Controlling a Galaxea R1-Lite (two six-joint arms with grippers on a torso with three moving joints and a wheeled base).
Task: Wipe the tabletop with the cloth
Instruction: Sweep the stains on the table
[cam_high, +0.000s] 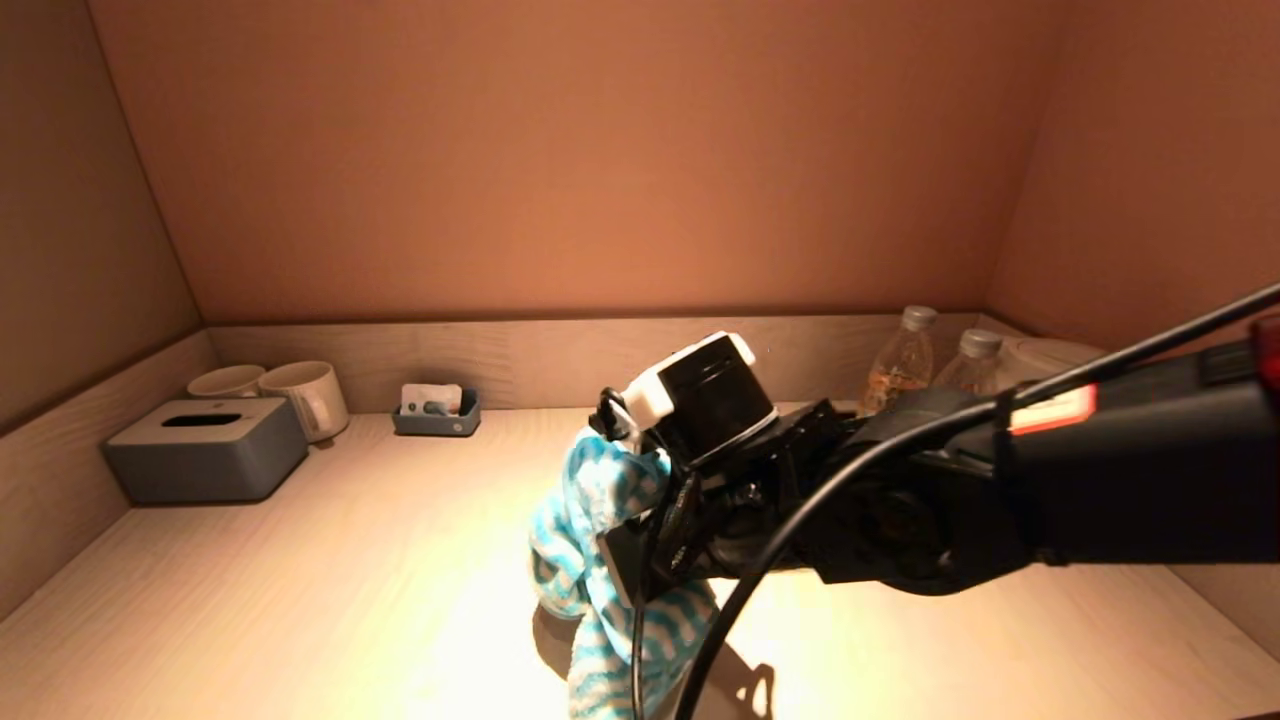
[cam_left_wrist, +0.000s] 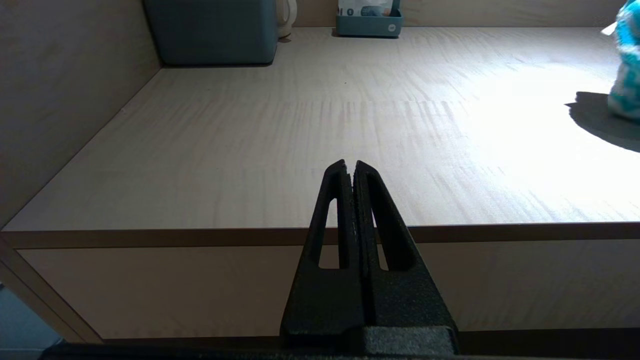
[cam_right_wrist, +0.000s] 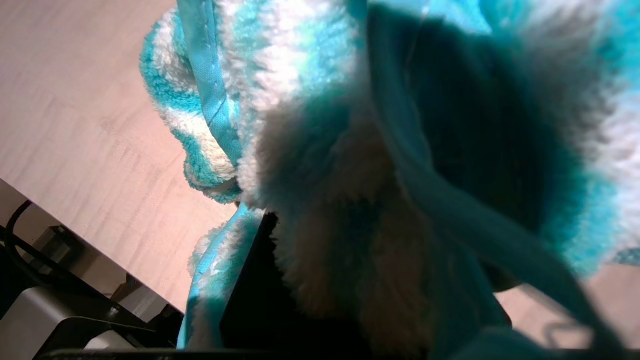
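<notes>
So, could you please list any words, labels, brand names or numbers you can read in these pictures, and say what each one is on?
None can be read.
Two bottles: labels too blurred to read.
Packets in the small tray: print too small to read.
Tissue box, two mugs: no text visible.
Cloth in the right hand: wavy pattern only.
Left hand: unmarked.

Cloth (cam_right_wrist: 310, 100): turquoise-and-white, fluffy, bunched, filling the view.
Tabletop (cam_right_wrist: 75, 110): pale wood, beneath.
Right gripper: seemingly hidden by cloth.
</notes>
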